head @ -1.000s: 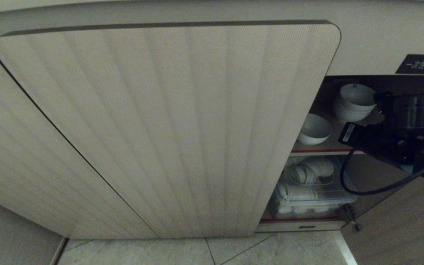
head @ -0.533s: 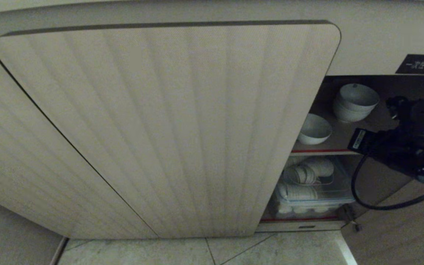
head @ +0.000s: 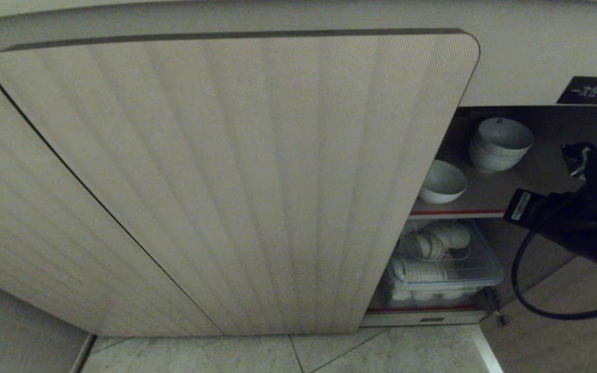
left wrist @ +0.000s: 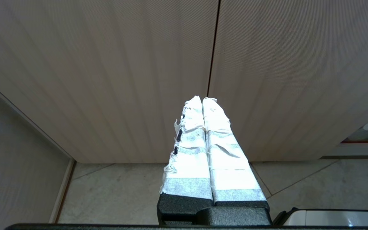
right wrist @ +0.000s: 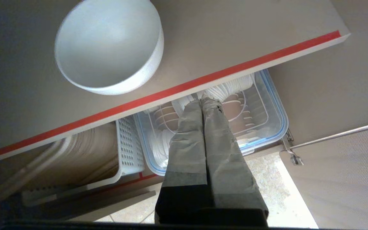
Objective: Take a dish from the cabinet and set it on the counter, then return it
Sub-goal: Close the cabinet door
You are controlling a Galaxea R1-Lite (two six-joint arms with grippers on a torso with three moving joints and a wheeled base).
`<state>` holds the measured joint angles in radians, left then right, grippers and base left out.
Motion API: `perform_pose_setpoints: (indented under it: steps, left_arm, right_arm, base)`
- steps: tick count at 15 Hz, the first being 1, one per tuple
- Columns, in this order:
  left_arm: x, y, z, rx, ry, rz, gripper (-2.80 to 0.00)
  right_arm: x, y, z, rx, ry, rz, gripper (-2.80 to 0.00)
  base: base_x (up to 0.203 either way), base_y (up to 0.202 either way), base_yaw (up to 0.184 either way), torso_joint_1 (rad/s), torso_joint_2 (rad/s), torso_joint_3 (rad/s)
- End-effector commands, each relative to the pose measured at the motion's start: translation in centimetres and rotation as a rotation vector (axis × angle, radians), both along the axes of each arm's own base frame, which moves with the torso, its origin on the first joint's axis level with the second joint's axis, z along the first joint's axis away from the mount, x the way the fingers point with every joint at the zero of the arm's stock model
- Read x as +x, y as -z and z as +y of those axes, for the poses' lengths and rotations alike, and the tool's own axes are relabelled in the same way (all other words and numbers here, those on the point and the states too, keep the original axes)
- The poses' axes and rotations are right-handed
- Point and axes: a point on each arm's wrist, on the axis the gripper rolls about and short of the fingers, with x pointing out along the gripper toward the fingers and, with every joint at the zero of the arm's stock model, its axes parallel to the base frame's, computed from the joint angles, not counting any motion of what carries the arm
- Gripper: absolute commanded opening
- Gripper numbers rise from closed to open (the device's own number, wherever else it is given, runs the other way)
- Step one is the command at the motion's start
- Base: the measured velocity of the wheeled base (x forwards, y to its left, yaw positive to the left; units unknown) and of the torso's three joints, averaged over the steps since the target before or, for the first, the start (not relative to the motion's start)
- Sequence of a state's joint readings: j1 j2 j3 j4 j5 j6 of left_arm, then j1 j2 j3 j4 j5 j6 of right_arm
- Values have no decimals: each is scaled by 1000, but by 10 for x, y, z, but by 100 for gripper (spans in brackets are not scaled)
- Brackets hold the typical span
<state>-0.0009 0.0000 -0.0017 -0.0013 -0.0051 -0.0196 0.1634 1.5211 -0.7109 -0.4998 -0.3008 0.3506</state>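
The cabinet (head: 236, 176) stands with its right compartment open. The dish (head: 442, 181), a plain white bowl, sits alone on the upper shelf with the red-striped edge (head: 454, 212); in the right wrist view the dish (right wrist: 109, 48) lies just behind that edge. A stack of like white bowls (head: 500, 141) stands further in. My right gripper (right wrist: 203, 101) is shut and empty, outside the shelf edge and apart from the dish; its arm (head: 583, 217) shows at the right border. My left gripper (left wrist: 202, 99) is shut, parked facing closed ribbed doors. The counter is out of view.
On the lower shelf a clear box with a blue rim (right wrist: 275, 124) holds white dishes, beside a white perforated basket (right wrist: 128, 143). The swung-out door (right wrist: 347, 182) with its hinge (right wrist: 294, 158) is to the right. A black label (head: 594, 90) sits above the opening. Tiled floor (head: 329, 355) lies below.
My right arm has drawn back to the right and down, out of the cabinet opening and away from the bowl stack. The dish and the stack have stayed on the shelf.
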Motion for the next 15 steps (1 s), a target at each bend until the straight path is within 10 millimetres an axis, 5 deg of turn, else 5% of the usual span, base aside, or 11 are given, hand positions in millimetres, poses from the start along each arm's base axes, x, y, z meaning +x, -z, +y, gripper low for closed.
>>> perform_pose_setpoints:
  steps: [1, 15]
  left_arm:
    - [0, 0, 0, 0, 0, 0, -280]
    - [0, 0, 0, 0, 0, 0, -280]
  right_arm:
    - [-6, -3, -1, 4, -3, -13, -280]
    - [-51, 5, -7, -14, -89, -5, -280]
  base:
    - [0, 0, 0, 0, 0, 0]
    - [0, 0, 0, 0, 0, 0]
